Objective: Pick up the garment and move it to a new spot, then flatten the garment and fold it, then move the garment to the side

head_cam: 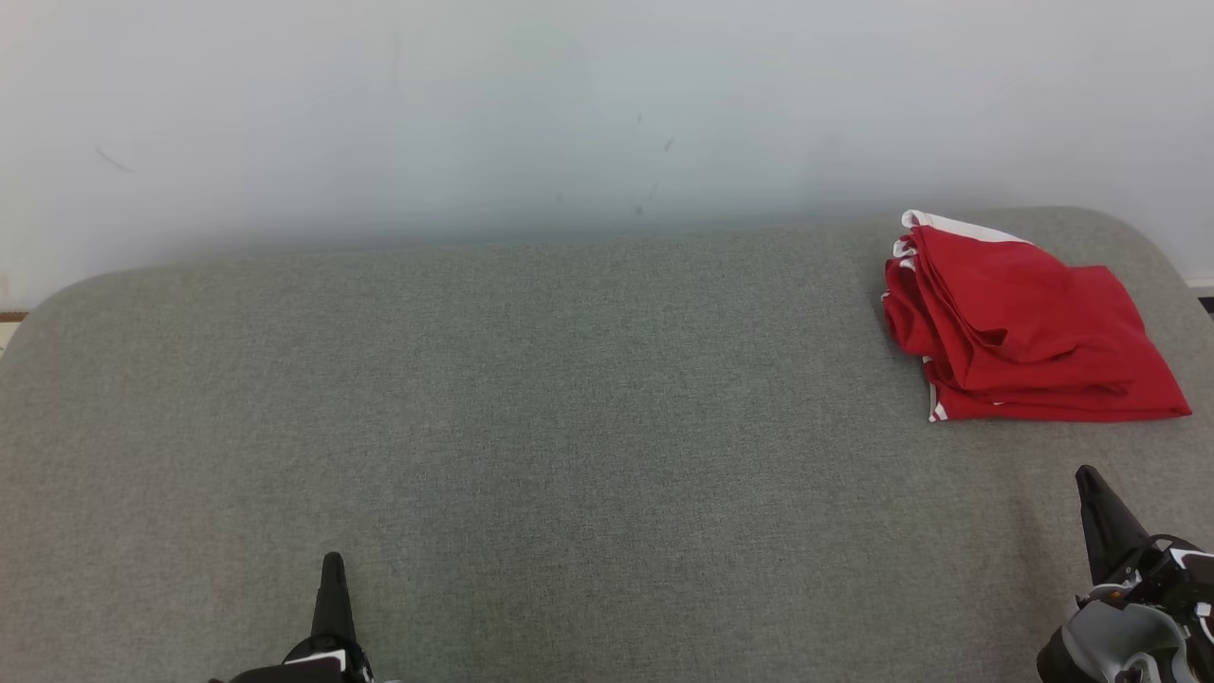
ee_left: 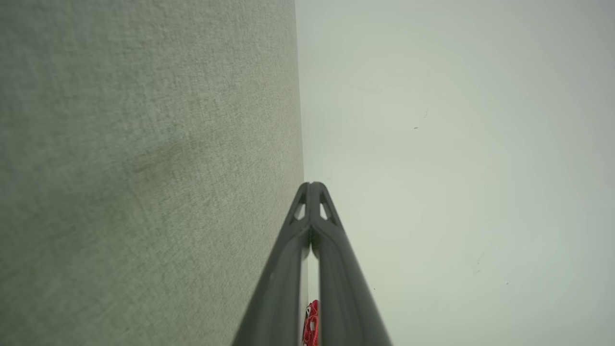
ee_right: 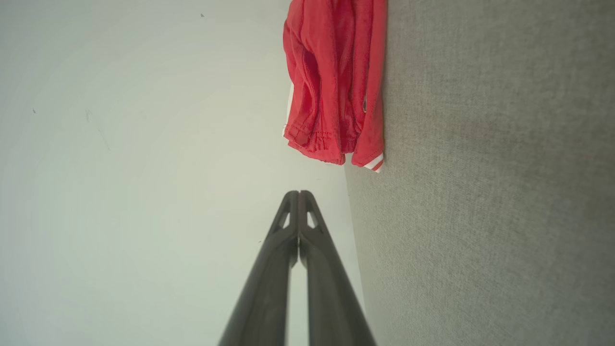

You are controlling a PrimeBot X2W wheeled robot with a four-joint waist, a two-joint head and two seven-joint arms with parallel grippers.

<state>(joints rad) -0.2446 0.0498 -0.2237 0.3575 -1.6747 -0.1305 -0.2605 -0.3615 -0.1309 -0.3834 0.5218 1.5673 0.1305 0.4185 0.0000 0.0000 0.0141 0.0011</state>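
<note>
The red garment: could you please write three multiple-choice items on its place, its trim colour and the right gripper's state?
1. Where on the grey padded surface does the red garment lie, in the head view? A far right; B near left; C centre.
2. Its trim colour? A white; B blue; C yellow.
3. The right gripper is: A wide open; B shut, empty; C shut on the garment.
Answers: A, it lies by the far right corner; A, white stripes edge it; B, its fingers meet, short of the cloth.
</note>
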